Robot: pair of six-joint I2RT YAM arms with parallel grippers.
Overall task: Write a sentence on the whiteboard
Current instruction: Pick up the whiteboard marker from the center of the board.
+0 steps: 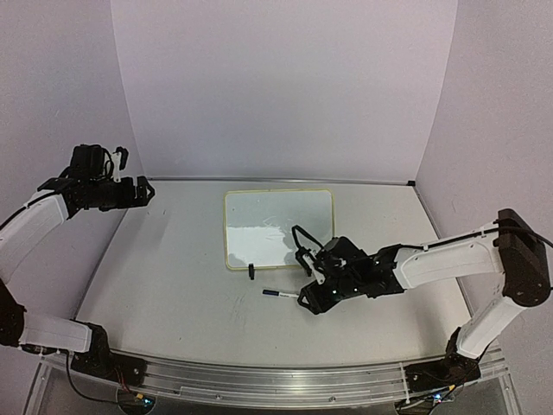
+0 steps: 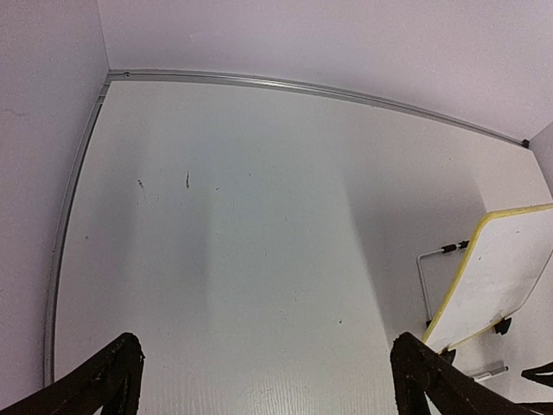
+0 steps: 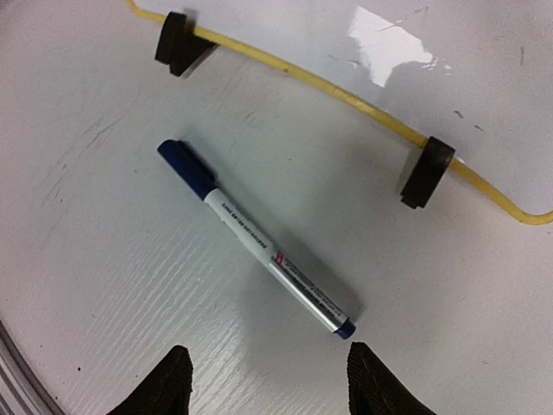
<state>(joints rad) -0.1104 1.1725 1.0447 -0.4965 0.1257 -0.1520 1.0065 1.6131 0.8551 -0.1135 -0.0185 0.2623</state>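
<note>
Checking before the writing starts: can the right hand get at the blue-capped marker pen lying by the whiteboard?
Probably yes. The right hand hovers open over the blue-capped silver marker pen, which lies flat on the white table, apart from the yellow-rimmed whiteboard and its black clip feet. Nothing sits between.

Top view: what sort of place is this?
Probably a robot test booth: plain walls around a white table, a left arm and right arm bolted at its edge, a whiteboard and marker.

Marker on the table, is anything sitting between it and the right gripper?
Nothing visible. The marker lies bare on the table just ahead of the open right gripper; the whiteboard sits beyond it, apart.
</note>
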